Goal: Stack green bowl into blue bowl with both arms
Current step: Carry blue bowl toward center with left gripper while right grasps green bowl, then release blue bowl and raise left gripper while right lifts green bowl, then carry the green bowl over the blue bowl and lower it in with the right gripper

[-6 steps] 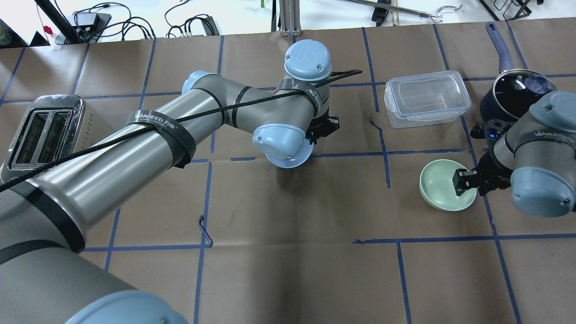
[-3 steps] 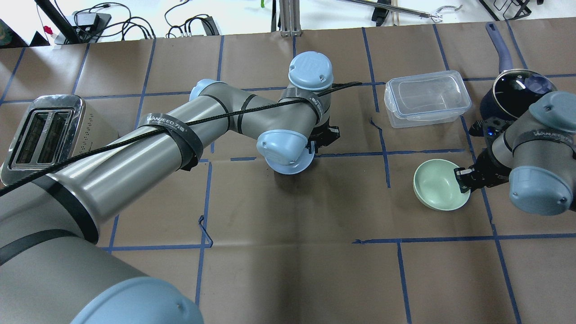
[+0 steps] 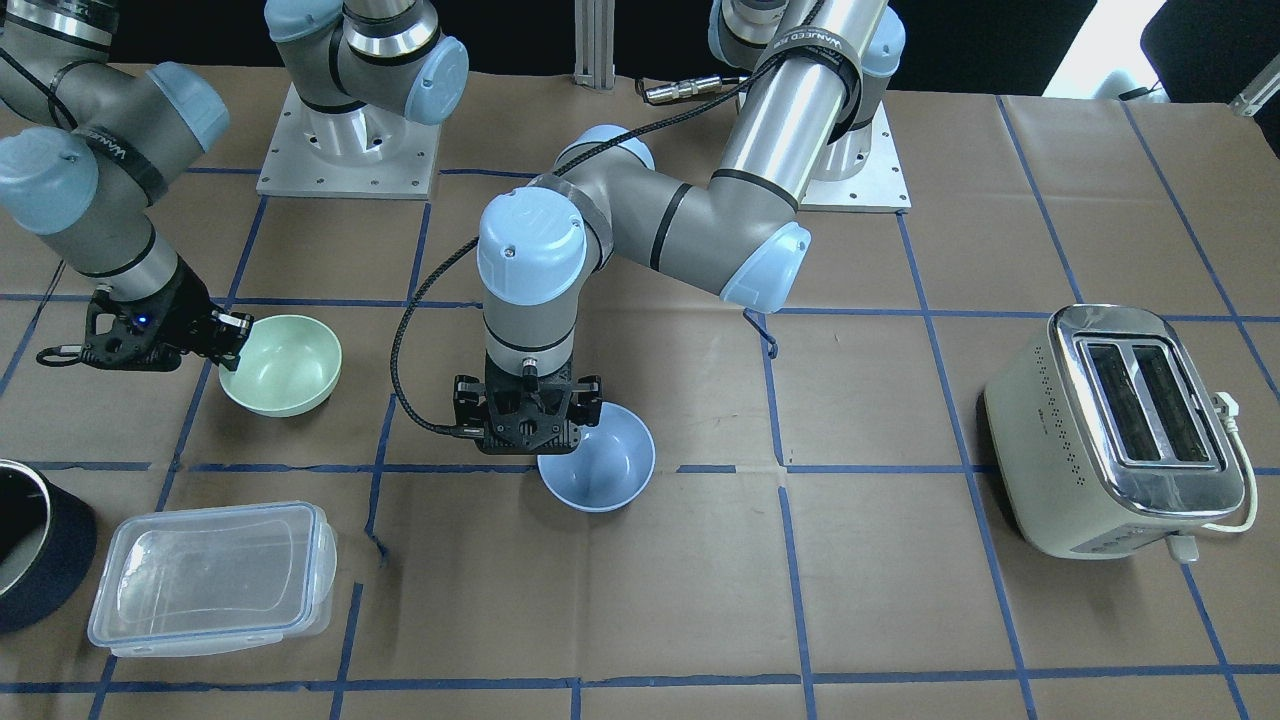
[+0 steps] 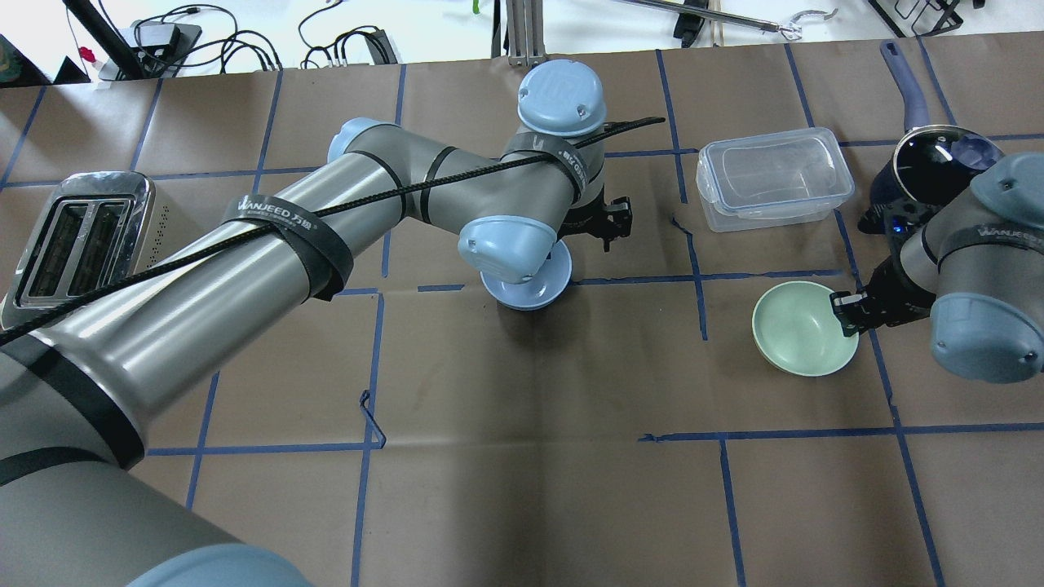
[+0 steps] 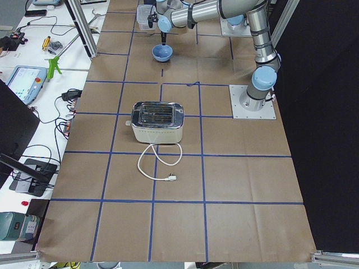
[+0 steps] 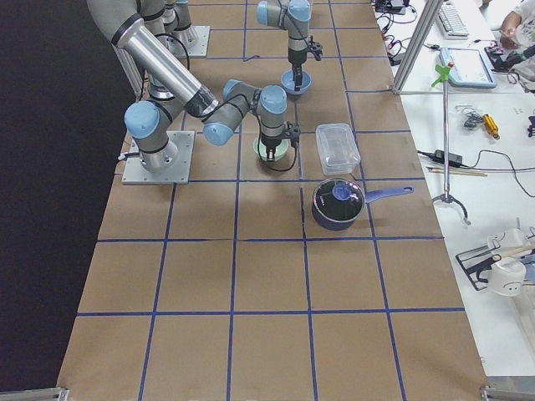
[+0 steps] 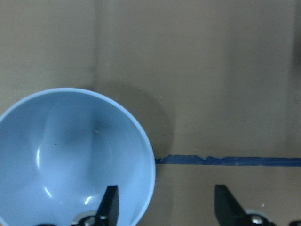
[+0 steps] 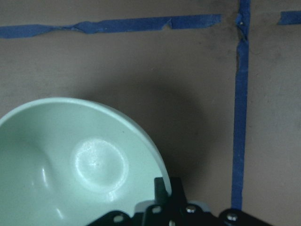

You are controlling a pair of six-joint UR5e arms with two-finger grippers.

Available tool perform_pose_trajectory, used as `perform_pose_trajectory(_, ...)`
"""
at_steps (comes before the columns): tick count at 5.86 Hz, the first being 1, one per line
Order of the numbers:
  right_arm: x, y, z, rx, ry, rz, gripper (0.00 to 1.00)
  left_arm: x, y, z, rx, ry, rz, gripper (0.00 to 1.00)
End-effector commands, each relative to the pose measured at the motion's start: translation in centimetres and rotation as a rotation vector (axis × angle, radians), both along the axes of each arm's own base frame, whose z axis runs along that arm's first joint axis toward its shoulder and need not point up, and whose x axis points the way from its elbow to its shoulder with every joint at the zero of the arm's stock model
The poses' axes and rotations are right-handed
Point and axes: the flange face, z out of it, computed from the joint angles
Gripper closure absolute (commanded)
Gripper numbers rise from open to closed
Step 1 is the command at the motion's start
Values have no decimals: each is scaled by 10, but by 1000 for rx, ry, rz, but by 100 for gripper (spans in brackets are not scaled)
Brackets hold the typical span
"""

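The green bowl (image 3: 285, 360) (image 4: 799, 330) hangs slightly tilted from my right gripper (image 4: 844, 314) (image 8: 168, 188), which is shut on its rim; a shadow lies under it in the right wrist view. The bowl fills that view's lower left (image 8: 70, 155). The blue bowl (image 3: 600, 465) (image 4: 534, 289) rests on the table near the middle. My left gripper (image 7: 167, 207) (image 3: 545, 452) points straight down and is open, both fingers higher than the blue bowl (image 7: 70, 155), clear of its rim. The left wrist hides this gripper in the overhead view.
A clear lidded container (image 4: 771, 175) (image 3: 210, 575) and a dark navy pot (image 4: 930, 167) stand beyond the green bowl. A toaster (image 4: 81, 236) (image 3: 1120, 430) stands at the table's left end. Blue tape lines cross the brown paper.
The right gripper has closed on the green bowl's rim. The left wrist dipped and then swung back; the blue bowl has hardly moved.
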Motion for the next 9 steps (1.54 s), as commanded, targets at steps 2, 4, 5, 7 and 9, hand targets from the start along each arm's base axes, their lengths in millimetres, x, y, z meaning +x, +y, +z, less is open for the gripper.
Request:
perform_pose_trajectory(2,-14,-37,92,-2,-19,-79,97,79,3,105,26,-12,69,1)
perform_pose_trajectory(4,-17,-50,155,28,-40,-98,97,163,31,165,76,-34,118,1)
perform_pose_trajectory(5,-8,-59,181,26,-50,-127,97,210,28,179,94,-46,61,1)
perform_pose_trajectory(7,68,-75,188,11,-57,-163,97,248,61,191,142,-62,17,1)
perform_pose_trajectory(9,147,-93,172,-5,-57,-187,97,276,56,190,129,-80,-33,1)
